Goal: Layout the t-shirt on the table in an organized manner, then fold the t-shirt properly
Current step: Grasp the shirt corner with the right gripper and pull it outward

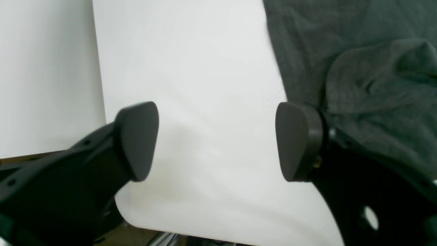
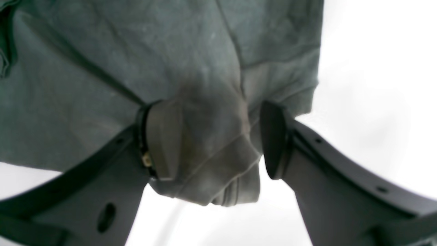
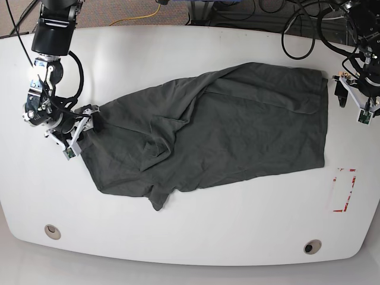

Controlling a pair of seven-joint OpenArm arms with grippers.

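The dark charcoal t-shirt [image 3: 225, 130] lies spread and wrinkled across the middle of the white table [image 3: 196, 53]. My right gripper [image 3: 83, 129] is at the shirt's left end. In the right wrist view its jaws stand open [image 2: 211, 143] with a bunched hem fold of the t-shirt [image 2: 102, 68] between the fingers [image 2: 273, 143]. My left gripper [image 3: 350, 105] is just off the shirt's far right corner. In the left wrist view it is open and empty [image 1: 218, 140] over bare table [image 1: 205, 68], with the t-shirt [image 1: 358, 51] beside its right finger.
A red tape rectangle [image 3: 343, 190] marks the table at the right. Two grommet holes [image 3: 52, 231] [image 3: 312, 246] sit near the front edge. Cables [image 3: 297, 29] lie along the back edge. The table's edge [image 1: 170, 235] shows below my left gripper.
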